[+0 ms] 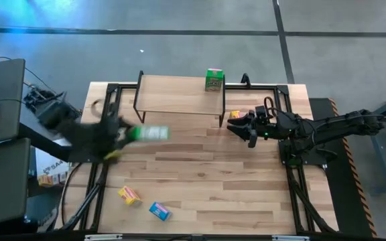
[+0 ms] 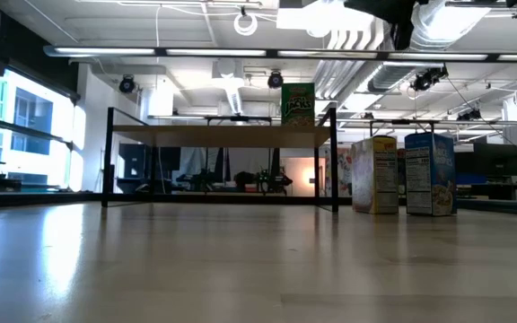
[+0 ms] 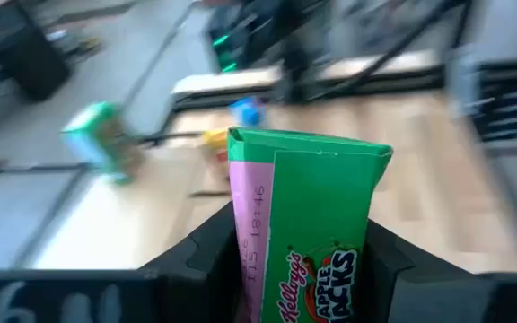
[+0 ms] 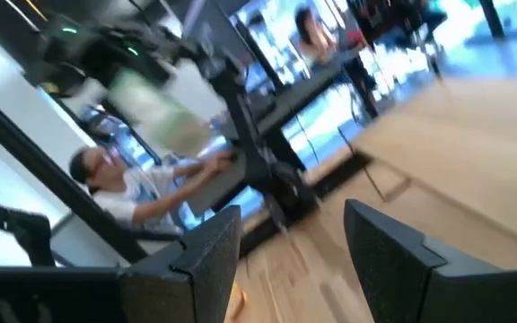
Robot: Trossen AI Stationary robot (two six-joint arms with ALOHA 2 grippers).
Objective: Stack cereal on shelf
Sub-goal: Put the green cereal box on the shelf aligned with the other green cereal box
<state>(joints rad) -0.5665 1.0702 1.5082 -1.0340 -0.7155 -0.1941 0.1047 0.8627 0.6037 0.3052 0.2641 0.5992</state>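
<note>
My left gripper [image 1: 129,134] hovers over the table's left part, in front of the shelf [image 1: 179,97], and is shut on a green cereal box [image 3: 308,224]. A second green box [image 1: 214,79] stands on the shelf's right end. A yellow box [image 2: 374,175] and a blue box [image 2: 430,173] stand on the table right of the shelf. Another yellow box [image 1: 130,195] and blue box [image 1: 159,211] lie near the front edge. My right gripper [image 1: 243,127] hangs open by the shelf's right end, with nothing between its fingers. My left gripper pinches the green box between its two fingers [image 3: 206,256], one on each side of the box's lower part [image 3: 245,260]. The box's other end [image 3: 308,144] sticks out past the fingertips. In the high view the box is clear of the table, pointing toward the right edge.
A dark case and cables [image 1: 42,107] lie past the table's left edge. A person sits beyond the table [image 4: 106,179] in the right wrist view. Bare wood [image 1: 233,181] stretches across the middle and right front.
</note>
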